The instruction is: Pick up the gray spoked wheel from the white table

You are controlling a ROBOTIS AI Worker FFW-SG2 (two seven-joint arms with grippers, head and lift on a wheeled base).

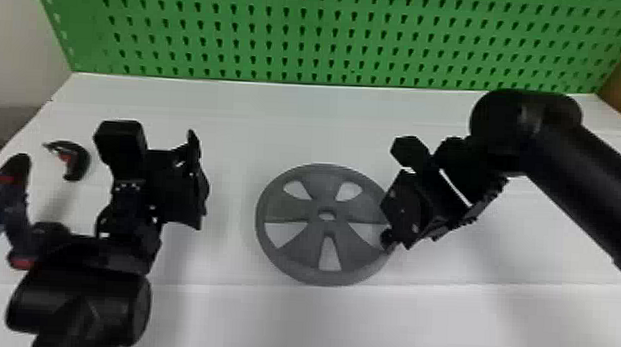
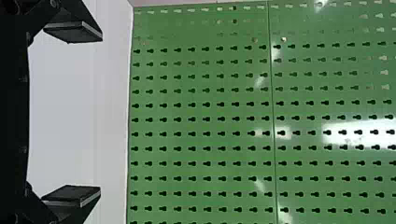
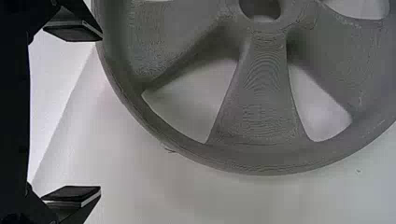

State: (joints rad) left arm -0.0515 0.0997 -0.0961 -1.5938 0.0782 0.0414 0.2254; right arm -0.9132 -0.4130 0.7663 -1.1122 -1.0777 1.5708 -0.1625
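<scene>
Nearest, has left hand (image 1: pixel 199 180) and right hand (image 1: pixel 394 214) with fingers apart; on white counter (image 1: pixel 236 137), shows gray wheel (image 1: pixel 319 191) with five spokes, round center hole, fine ridges.

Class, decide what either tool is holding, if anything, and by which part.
Nothing is held: the left tool and right tool are both open, and the wheel lies on the table.
</scene>
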